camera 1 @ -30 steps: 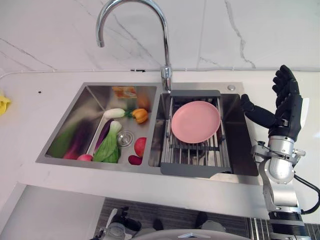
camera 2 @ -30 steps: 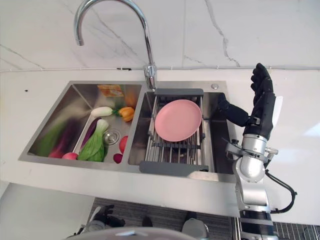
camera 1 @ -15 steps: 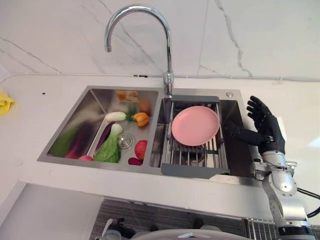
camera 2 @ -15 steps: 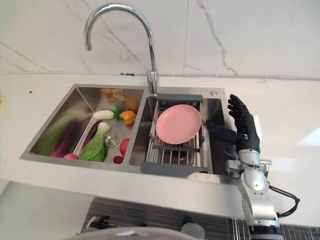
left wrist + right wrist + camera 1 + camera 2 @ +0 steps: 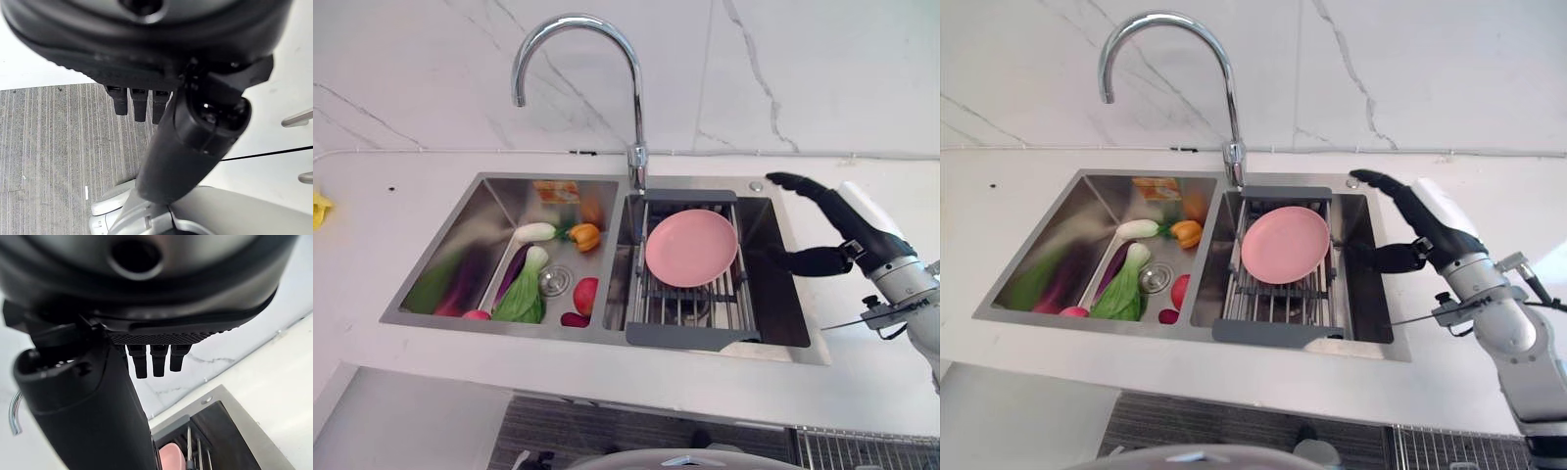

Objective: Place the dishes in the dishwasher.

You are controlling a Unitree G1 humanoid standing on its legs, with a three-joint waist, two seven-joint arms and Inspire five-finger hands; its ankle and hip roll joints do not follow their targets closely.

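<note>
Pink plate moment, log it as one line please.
pink plate: on sink rack, untouched | right hand: open, beside rack | left hand: open, over floor

The plate (image 5: 691, 246) is a flat pale pink, lying on a dark grey rack (image 5: 690, 294) with silvery bars. The sink (image 5: 440, 255) is brushed steel grey, and the tap (image 5: 578, 69) is bright mirror chrome. In the sink's left basin lie a green leafy vegetable (image 5: 523, 294) with a white stalk, a purple aubergine (image 5: 513, 266), an orange pepper (image 5: 585, 235) and a red apple (image 5: 587, 293). The counter (image 5: 372, 206) is white; at its left edge sits something yellow (image 5: 320, 207). The wall (image 5: 783, 69) is white marble with thin grey veins. The right hand (image 5: 847, 227) is black, with a white patch along its outer side. The floor (image 5: 54, 147) is grey, striped with fine dark lines.
</note>
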